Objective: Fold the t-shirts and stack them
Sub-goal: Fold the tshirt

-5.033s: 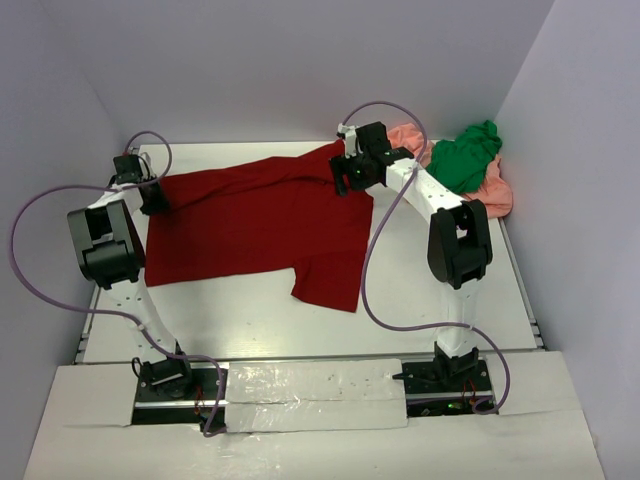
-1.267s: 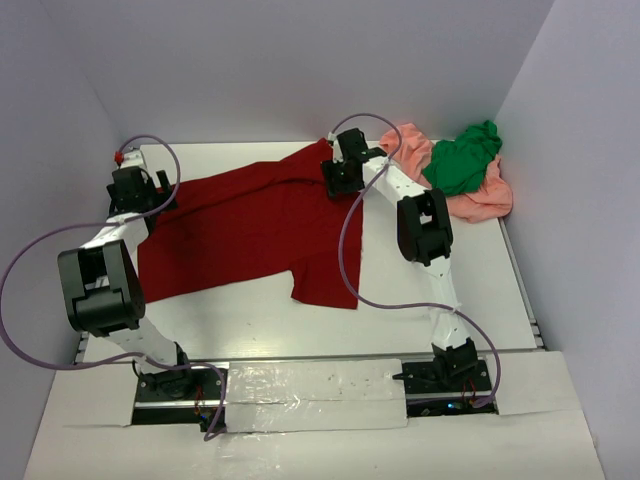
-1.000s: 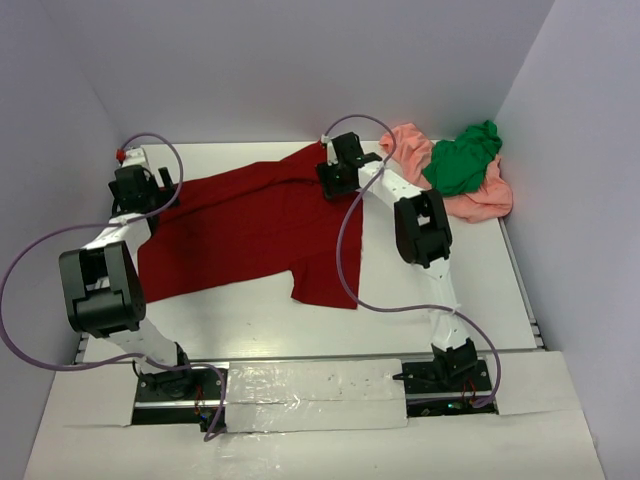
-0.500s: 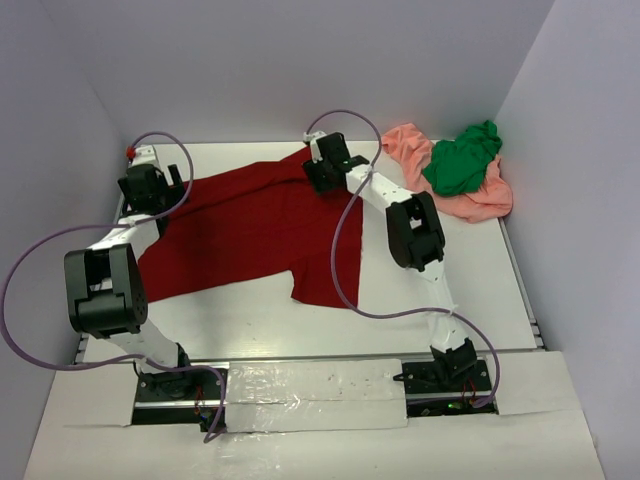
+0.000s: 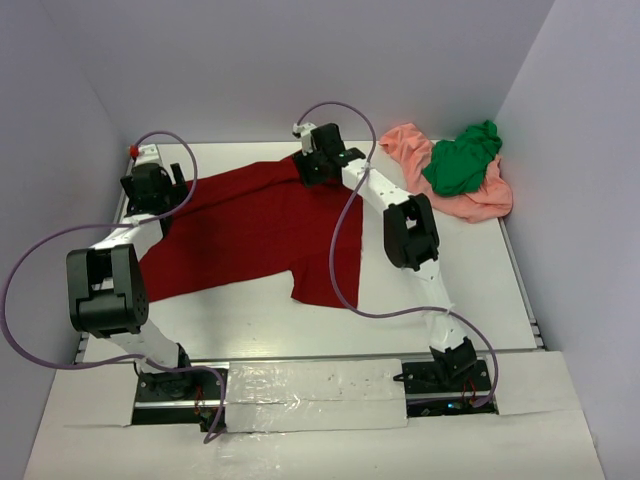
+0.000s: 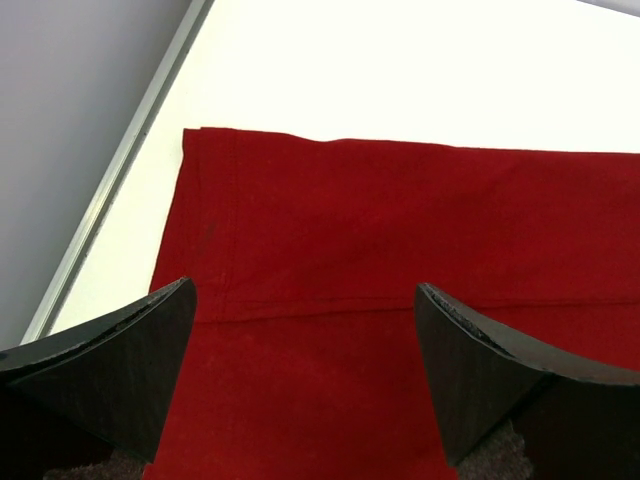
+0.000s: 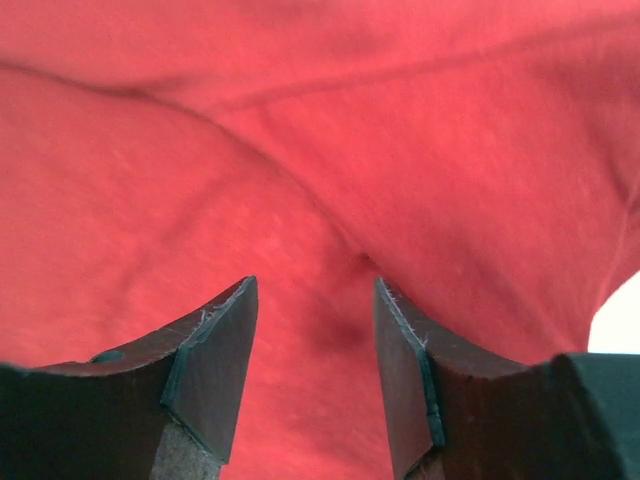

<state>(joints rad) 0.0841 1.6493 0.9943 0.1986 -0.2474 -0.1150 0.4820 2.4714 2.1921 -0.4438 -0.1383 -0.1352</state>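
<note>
The dark red t-shirt (image 5: pixel 250 225) lies spread over the left and middle of the white table (image 5: pixel 440 290). Its hem (image 6: pixel 400 210) fills the left wrist view, and its wrinkled cloth (image 7: pixel 300 130) fills the right wrist view. My left gripper (image 5: pixel 160 198) (image 6: pixel 302 290) hovers wide open over the shirt's left edge. My right gripper (image 5: pixel 310 168) (image 7: pixel 314 285) sits low over the shirt's far edge, jaws partly apart, with a ridge of red cloth in the gap. The green t-shirt (image 5: pixel 460 160) lies crumpled on the salmon-pink t-shirt (image 5: pixel 485 203) at the far right.
A metal rail (image 6: pixel 120 170) borders the table's left side, close to the shirt's corner. Grey walls enclose the table on the left, back and right. Purple cables (image 5: pixel 340 250) loop from both arms over the table.
My right gripper has slid left along the red shirt's far edge and its jaws have narrowed. My left gripper has risen over the shirt's left edge and opened wide.
</note>
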